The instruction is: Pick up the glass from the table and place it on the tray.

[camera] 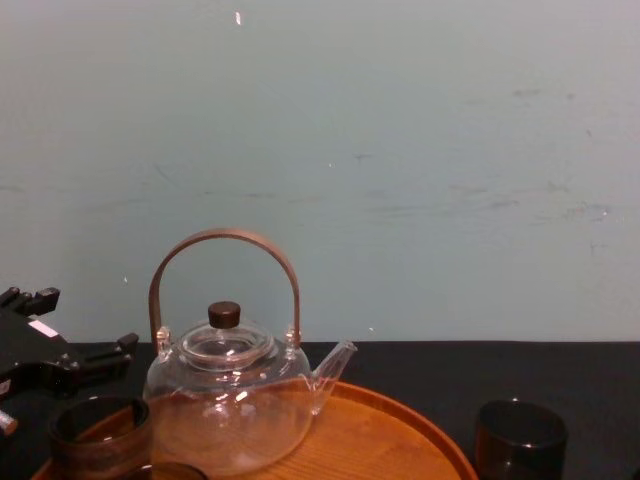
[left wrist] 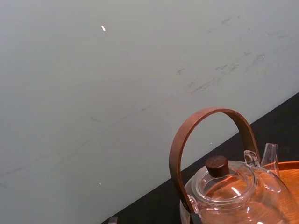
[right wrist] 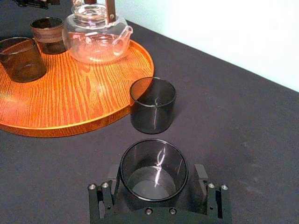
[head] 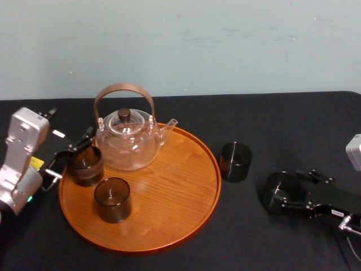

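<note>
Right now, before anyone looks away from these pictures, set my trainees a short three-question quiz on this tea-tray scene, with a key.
1. Count: how many tumblers stand on the tray?
2. True or false: the teapot stands on the tray.
3. The glass at the right gripper is: A on the tray; B off the tray, to the robot's right; C inside the teapot.
Key: 1 two, one near the front, one by the left gripper at the tray's left edge. 2 true. 3 B.
</note>
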You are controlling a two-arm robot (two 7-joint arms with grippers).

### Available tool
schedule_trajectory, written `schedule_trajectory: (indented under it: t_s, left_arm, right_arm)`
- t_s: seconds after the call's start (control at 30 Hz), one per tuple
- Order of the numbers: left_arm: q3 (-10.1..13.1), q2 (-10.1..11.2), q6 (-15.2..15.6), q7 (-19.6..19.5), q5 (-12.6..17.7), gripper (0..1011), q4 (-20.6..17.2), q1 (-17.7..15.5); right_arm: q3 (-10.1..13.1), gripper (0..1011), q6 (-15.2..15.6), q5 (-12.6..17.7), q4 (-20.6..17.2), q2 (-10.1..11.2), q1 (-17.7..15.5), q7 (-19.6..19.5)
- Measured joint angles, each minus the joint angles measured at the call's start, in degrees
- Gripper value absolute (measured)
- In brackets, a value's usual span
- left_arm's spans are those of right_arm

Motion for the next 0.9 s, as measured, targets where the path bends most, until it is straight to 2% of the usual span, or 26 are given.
schedule_trajectory:
  t_s: [0.57, 0.9]
  left_arm:
    - [0.0, 0.0, 0.0, 0.0, 0.0, 1001, 0.0, 0.0]
    - [0.0, 0.0, 0.0, 0.0, 0.0, 1002, 0.0, 0.0]
  right_arm:
    - [-2.2, 1002, 0.2, -2.0, 0.6, -0.8, 2.4, 0.1]
    - [-2.2, 1002, 0.2, -1.9, 0.5, -0.8, 2.4, 0.0]
